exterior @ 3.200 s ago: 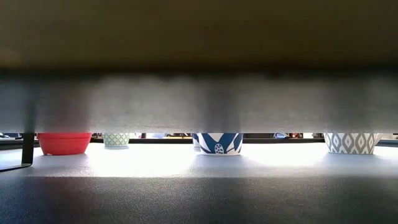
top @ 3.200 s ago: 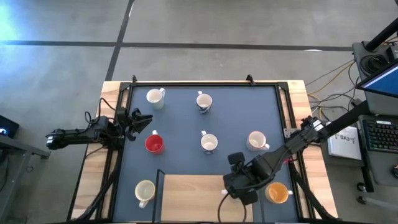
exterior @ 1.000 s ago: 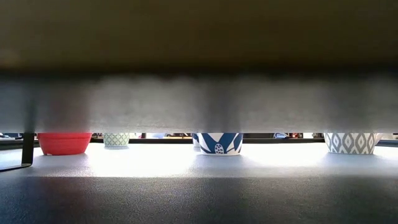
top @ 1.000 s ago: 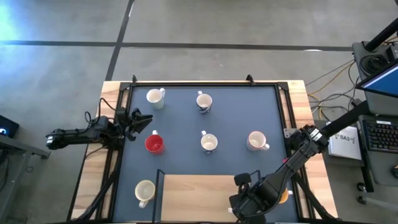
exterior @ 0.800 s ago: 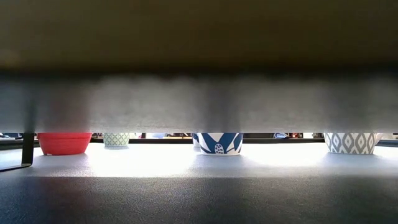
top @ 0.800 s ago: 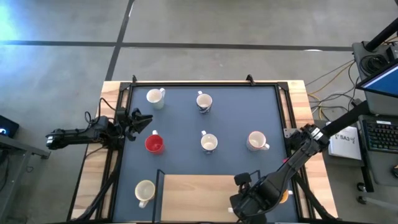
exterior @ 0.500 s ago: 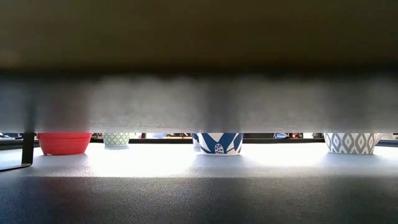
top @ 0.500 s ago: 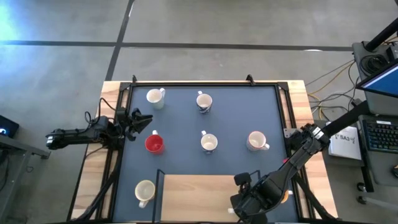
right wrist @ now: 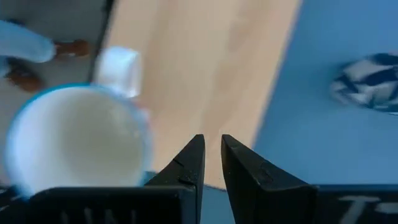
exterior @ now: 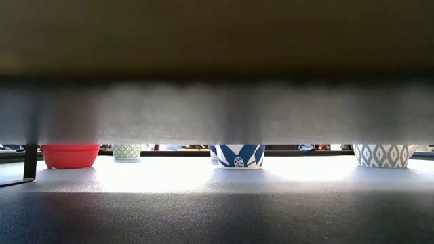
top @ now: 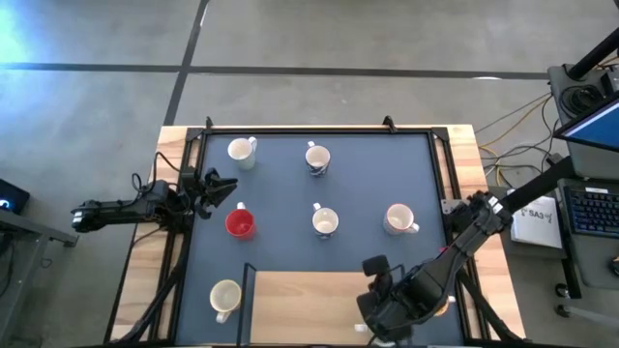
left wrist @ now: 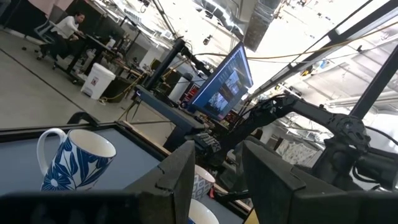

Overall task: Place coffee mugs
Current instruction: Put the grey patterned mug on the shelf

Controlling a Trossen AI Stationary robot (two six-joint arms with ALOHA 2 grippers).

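right pincer [right wrist: 211,163] nearly closed, empty, beside white round ceramic mug [right wrist: 74,140] | left pincer [top: 215,187] parted, empty, worktop [top: 290,290] edge

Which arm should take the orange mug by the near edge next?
Right. The right gripper is beside the orange mug at the near edge; the left gripper sits at the far-left side by the red mug.

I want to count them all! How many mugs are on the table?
8 show from above: two at the back, red, middle, right, front-left, and a white and an orange one mostly hidden under the right arm. More may be hidden there.
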